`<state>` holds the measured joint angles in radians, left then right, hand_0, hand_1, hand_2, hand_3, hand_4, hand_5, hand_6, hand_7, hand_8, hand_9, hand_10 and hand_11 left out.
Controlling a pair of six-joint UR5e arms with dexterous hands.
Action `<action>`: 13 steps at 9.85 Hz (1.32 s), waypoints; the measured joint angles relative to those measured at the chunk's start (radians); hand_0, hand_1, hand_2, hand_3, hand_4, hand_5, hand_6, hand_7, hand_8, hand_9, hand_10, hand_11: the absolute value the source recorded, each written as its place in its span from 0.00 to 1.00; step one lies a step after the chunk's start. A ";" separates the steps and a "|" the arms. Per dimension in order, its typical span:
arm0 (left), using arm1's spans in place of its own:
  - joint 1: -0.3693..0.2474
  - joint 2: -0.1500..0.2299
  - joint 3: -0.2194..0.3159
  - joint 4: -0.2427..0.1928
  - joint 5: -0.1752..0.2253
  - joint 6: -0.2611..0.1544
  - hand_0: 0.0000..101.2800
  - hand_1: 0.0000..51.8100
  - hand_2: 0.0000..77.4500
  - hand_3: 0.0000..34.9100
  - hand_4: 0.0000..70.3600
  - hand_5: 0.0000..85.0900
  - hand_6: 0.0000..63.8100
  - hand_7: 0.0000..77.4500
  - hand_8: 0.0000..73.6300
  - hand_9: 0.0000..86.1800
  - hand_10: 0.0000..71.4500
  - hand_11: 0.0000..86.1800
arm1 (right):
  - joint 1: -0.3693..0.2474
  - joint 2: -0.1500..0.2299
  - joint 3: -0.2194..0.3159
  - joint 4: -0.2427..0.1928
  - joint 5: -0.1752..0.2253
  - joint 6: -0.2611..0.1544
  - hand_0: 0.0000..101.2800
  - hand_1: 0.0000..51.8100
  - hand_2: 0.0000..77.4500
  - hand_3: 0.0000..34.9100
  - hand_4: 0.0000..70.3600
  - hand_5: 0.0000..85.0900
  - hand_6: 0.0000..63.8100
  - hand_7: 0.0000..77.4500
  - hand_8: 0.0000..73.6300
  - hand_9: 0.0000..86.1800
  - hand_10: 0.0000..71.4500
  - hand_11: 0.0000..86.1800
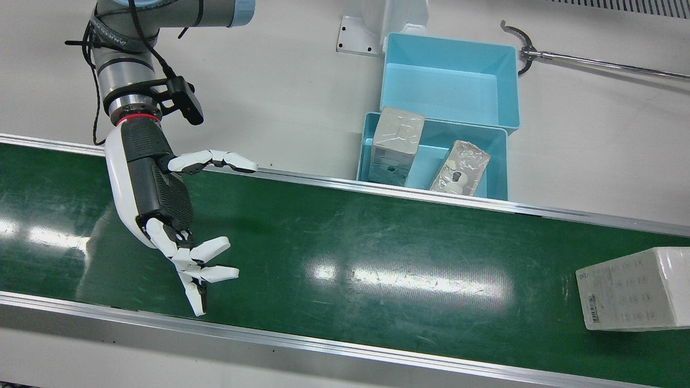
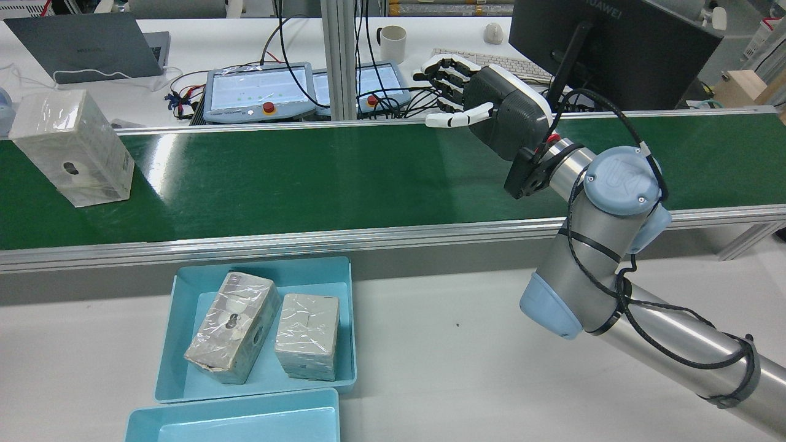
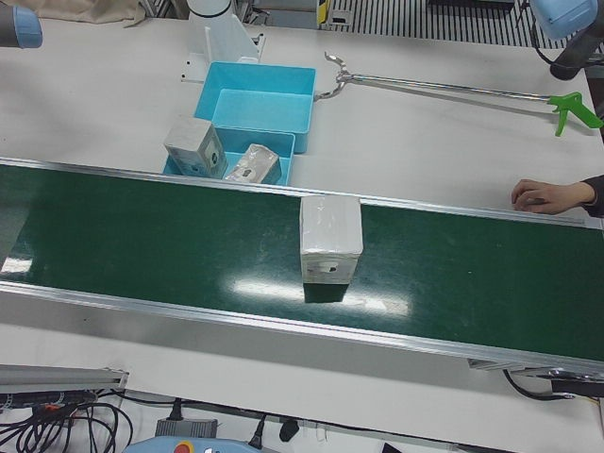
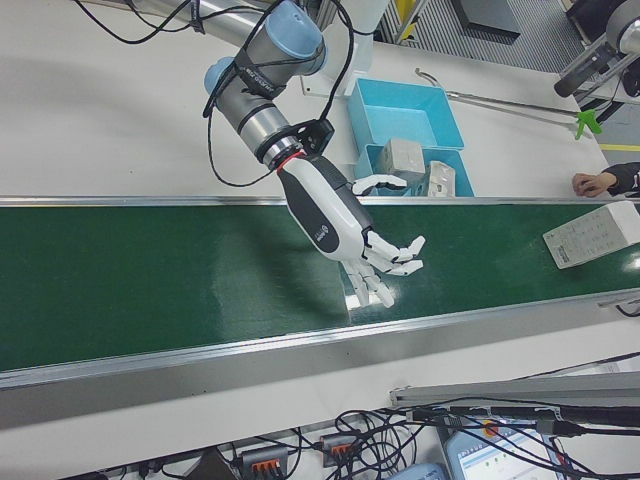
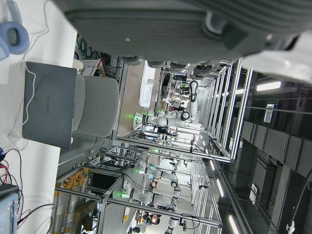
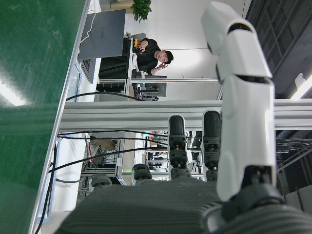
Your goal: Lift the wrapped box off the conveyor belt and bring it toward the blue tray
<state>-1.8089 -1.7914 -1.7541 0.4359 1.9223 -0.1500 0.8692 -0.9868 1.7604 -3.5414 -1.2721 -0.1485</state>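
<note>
So the wrapped box [image 2: 72,147] is sitting upright on the conveyor belt [image 2: 344,184], nothing touching it, way off toward the end of the belt that's on the far side of the blue tray [image 2: 184,344] from the right hand [image 2: 491,113]. The tray is on the bench just beside the belt's near rail, with two wrapped boxes already in it and a second, empty blue tray touching its other side.

The right hand hovers over the belt well apart from the box, fingers spread, holding nothing. Looks like we're at the waiting/approach step, no grasp yet. Next move, I'd guess: get the hand onto the box, wrap the fingers across its sides, then lift.

Left hand: its own camera shows a large part of it, and it's spread open.
</note>
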 joint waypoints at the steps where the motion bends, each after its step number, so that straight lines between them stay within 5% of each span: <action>1: 0.000 0.000 0.000 0.000 0.000 0.000 0.00 0.00 0.01 0.00 0.00 0.01 0.00 0.00 0.00 0.00 0.01 0.00 | 0.001 0.002 -0.004 0.000 0.000 0.002 0.48 0.33 0.29 0.60 0.20 0.49 0.09 0.36 0.01 0.07 0.00 0.01; 13: 0.000 0.000 0.000 0.000 0.000 0.000 0.00 0.00 0.01 0.00 0.00 0.01 0.00 0.00 0.00 0.00 0.01 0.00 | 0.001 0.012 -0.039 0.027 0.003 0.006 0.48 0.35 0.29 0.56 0.20 0.49 0.09 0.37 0.01 0.08 0.00 0.02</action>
<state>-1.8089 -1.7914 -1.7541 0.4359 1.9223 -0.1500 0.8700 -0.9751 1.7218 -3.5141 -1.2690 -0.1426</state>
